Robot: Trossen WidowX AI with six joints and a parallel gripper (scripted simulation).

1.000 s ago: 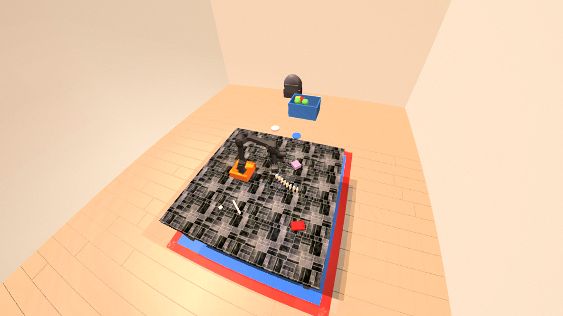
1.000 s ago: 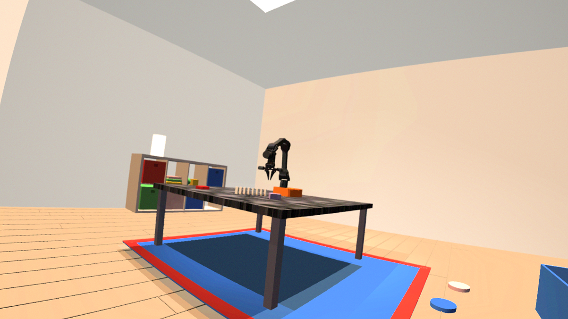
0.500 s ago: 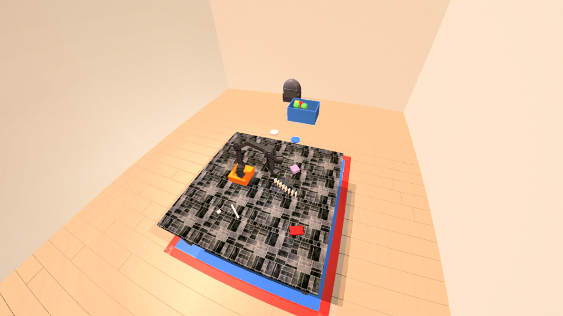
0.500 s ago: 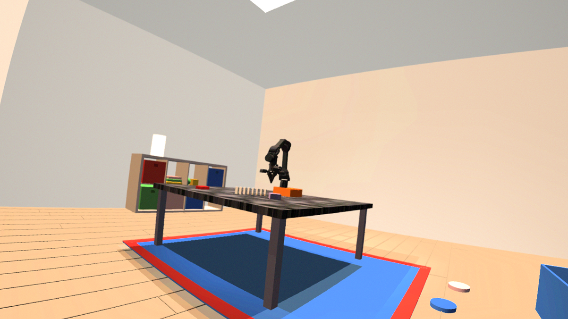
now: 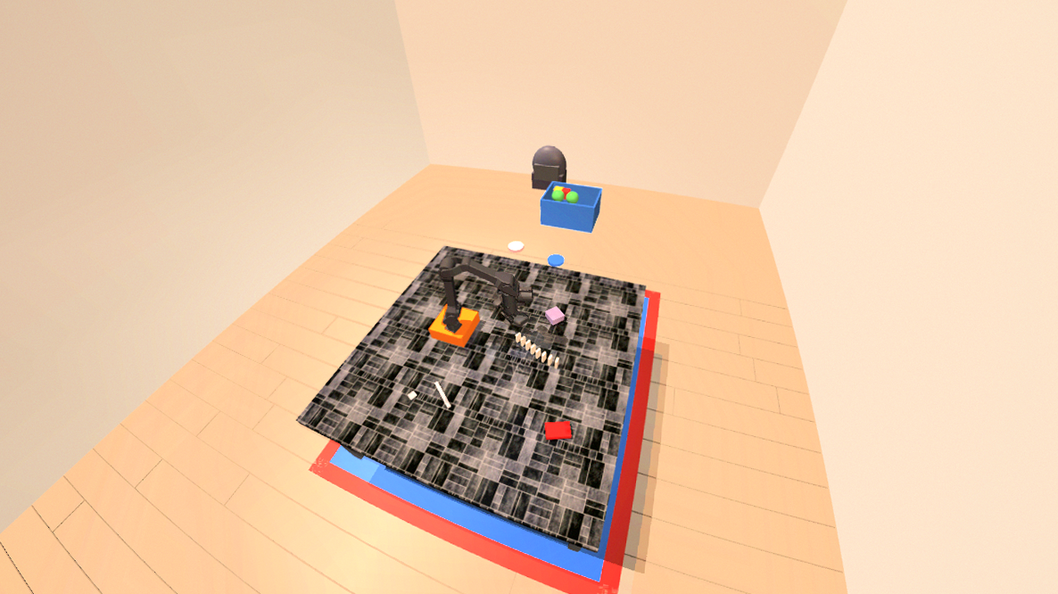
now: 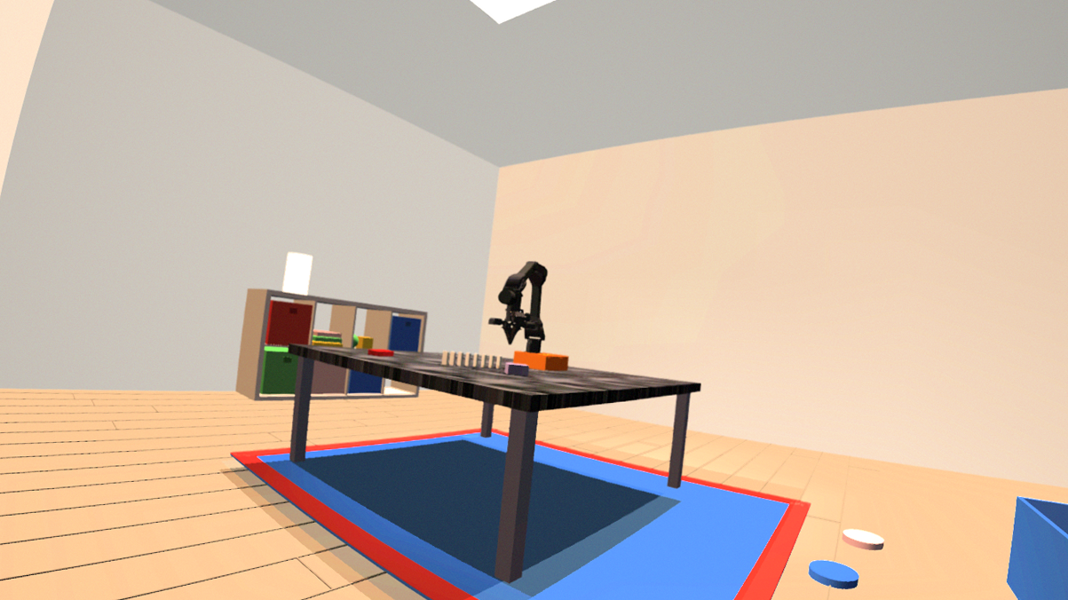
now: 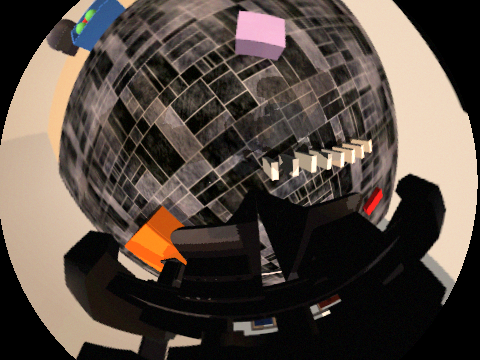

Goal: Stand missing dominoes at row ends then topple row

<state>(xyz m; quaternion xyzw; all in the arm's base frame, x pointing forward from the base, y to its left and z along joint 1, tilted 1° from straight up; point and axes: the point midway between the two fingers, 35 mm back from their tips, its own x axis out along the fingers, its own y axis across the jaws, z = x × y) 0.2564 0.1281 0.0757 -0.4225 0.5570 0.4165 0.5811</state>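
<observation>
A row of several cream dominoes (image 5: 543, 357) (image 7: 306, 162) stands upright on the dark patterned table (image 5: 494, 453). It also shows in the exterior view, beside the pink block. In the wrist view the near end domino (image 7: 274, 170) stands upright, just above the fingertips in the picture. My gripper (image 6: 511, 342) (image 7: 254, 194) is shut, with nothing seen between its fingertips. It points down and hangs above the table close to the arm-side end of the row. No loose domino can be made out in these views.
A pink block (image 5: 554, 315) (image 6: 516, 369) (image 7: 260, 30) lies near the row. A red block (image 5: 557, 429) (image 6: 379, 352) (image 7: 373, 201) lies farther off. The arm stands on an orange base (image 5: 463, 339) (image 6: 540, 360) (image 7: 155, 240). A white stick (image 5: 442, 394) and small white piece (image 5: 411, 394) lie on the table.
</observation>
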